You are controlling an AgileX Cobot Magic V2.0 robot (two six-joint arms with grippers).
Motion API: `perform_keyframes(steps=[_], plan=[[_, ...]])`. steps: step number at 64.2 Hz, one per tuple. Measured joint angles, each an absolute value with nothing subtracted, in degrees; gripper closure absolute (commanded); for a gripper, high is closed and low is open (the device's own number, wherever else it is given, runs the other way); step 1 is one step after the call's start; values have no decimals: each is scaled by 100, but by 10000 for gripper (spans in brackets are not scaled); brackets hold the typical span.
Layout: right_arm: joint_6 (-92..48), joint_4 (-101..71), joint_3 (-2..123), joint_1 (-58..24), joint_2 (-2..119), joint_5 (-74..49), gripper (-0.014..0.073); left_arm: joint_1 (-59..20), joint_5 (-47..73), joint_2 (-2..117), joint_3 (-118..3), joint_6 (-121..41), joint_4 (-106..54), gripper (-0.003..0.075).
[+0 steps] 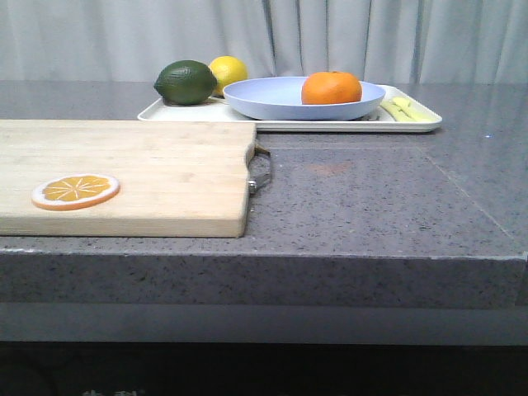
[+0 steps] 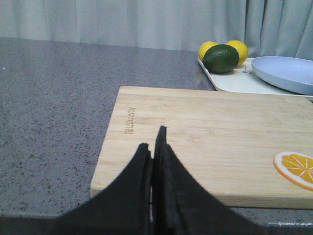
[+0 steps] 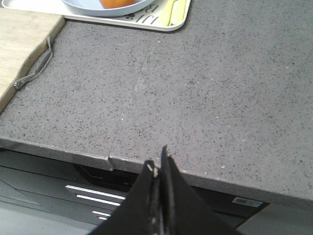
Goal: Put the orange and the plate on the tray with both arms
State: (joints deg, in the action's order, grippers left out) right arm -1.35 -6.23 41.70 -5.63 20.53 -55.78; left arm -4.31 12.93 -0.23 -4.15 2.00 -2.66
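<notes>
The orange (image 1: 331, 87) sits in the pale blue plate (image 1: 272, 103), and the plate rests on the cream-white tray (image 1: 346, 125) at the back of the counter. The plate (image 2: 286, 72) and tray (image 2: 230, 81) also show in the left wrist view; the plate (image 3: 88, 8), orange (image 3: 117, 3) and tray (image 3: 146, 22) show at the edge of the right wrist view. My left gripper (image 2: 152, 142) is shut and empty over the near edge of the cutting board. My right gripper (image 3: 157, 164) is shut and empty at the counter's front edge. Neither gripper shows in the front view.
A wooden cutting board (image 1: 124, 173) with a metal handle (image 1: 260, 173) lies front left, with a flat orange slice (image 1: 75, 191) on it. A dark green fruit (image 1: 186, 82) and a yellow lemon (image 1: 228, 73) sit on the tray's left part. Pale yellow pieces (image 1: 404, 109) lie on its right end.
</notes>
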Motion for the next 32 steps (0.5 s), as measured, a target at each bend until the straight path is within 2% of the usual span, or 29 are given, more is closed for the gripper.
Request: perform_keyframes(steps=[19, 32], plan=[[-135, -623, 4170, -563, 2053, -5578, 663, -431, 367, -23, 0, 497, 0, 738], [-135, -623, 4170, -563, 2053, -5578, 663, -431, 263, -23, 5, 507, 0, 738]])
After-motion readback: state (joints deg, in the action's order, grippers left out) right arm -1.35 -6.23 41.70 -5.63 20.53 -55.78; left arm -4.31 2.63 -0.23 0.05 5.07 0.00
